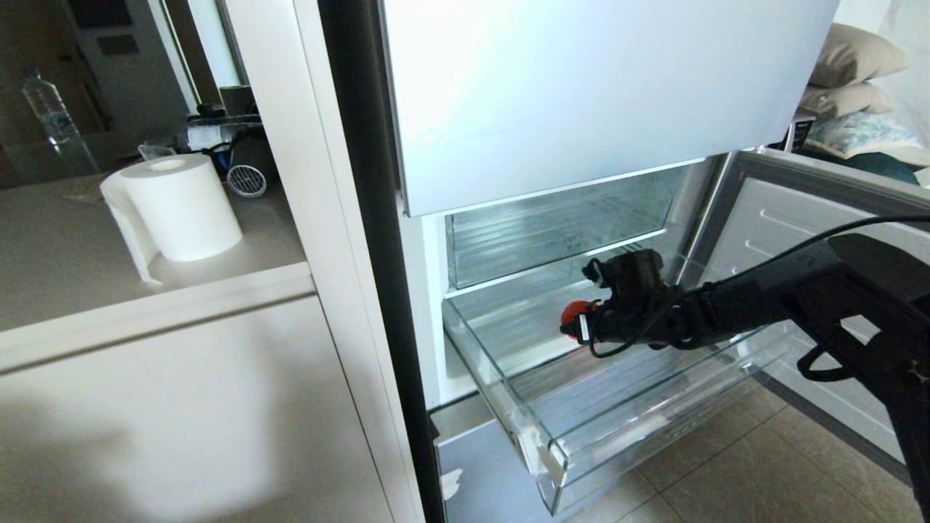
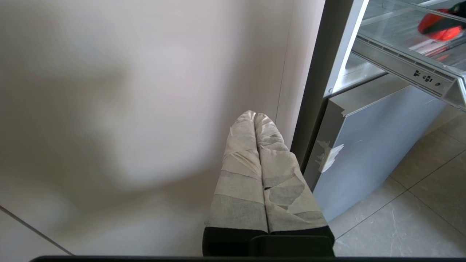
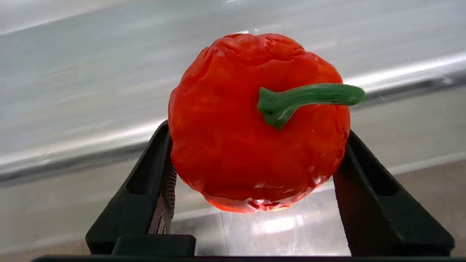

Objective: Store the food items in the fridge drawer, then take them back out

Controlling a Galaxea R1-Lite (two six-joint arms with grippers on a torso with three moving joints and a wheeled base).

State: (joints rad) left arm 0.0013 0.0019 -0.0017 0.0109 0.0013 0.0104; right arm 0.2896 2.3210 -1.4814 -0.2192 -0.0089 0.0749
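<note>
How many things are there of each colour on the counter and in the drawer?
Red: 1, the pepper between the right claw's fingers, in the drawer
White: 1, the paper roll on the counter
Clear: 1, the bottle at the back of the counter
Total: 3
</note>
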